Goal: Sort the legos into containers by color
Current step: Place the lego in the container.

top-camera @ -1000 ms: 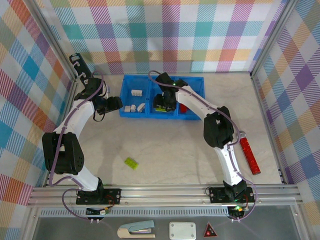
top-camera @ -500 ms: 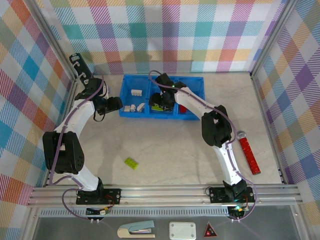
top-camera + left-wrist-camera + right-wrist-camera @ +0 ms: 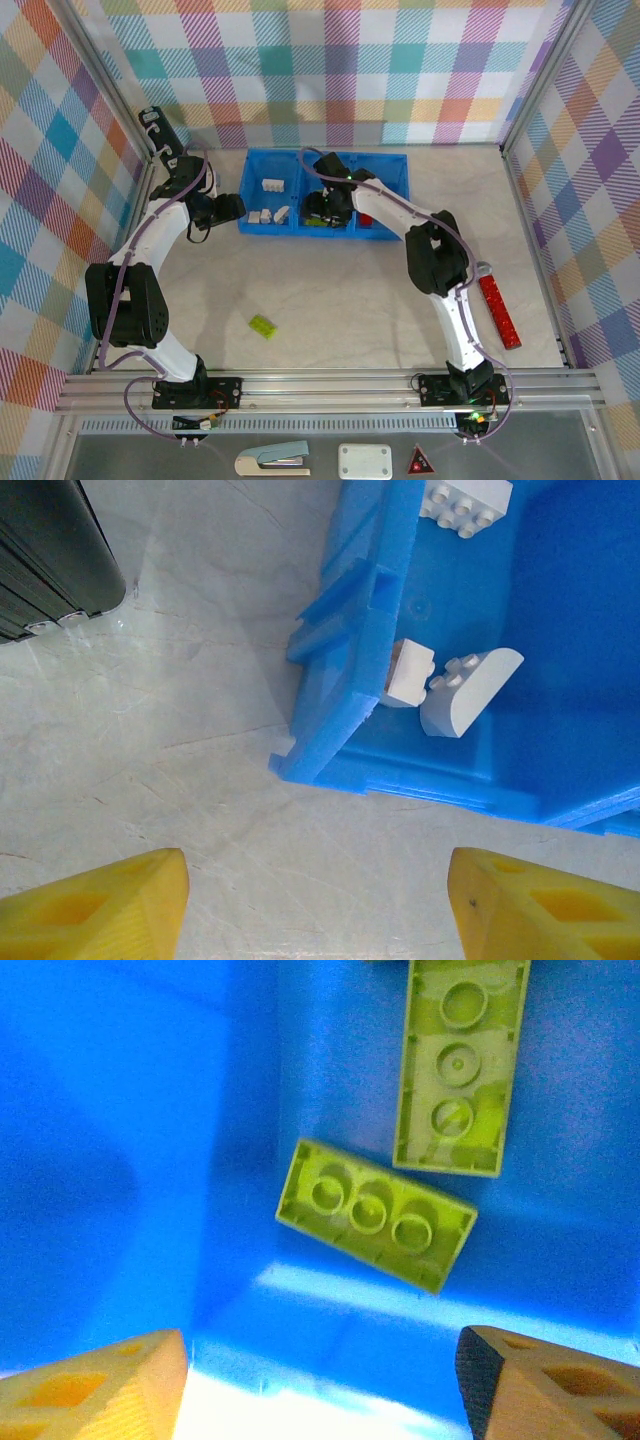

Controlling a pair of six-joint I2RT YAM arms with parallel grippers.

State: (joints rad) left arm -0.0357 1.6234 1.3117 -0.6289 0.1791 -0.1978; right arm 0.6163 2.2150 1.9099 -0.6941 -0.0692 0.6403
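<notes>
The blue tray [image 3: 395, 170] stands at the back of the table with three containers. My right gripper [image 3: 322, 208] hangs open over the middle one, and in the right wrist view two lime green legos [image 3: 375, 1215] [image 3: 460, 1065] lie studs-down below its empty jaws [image 3: 320, 1385]. White legos [image 3: 272, 185] [image 3: 410, 673] [image 3: 470, 690] lie in the left container. A red lego [image 3: 366, 215] shows in the right one. One lime green lego [image 3: 264, 325] lies on the table in front. My left gripper [image 3: 228, 208] [image 3: 318, 910] is open just outside the tray's left corner [image 3: 340, 680].
A long red studded strip [image 3: 498, 310] lies at the right, beside the right arm. Checked walls close in the table at the back and on both sides. Bare table lies between the tray and the arm bases.
My right wrist has shifted slightly over the middle container. The left arm has not moved.
</notes>
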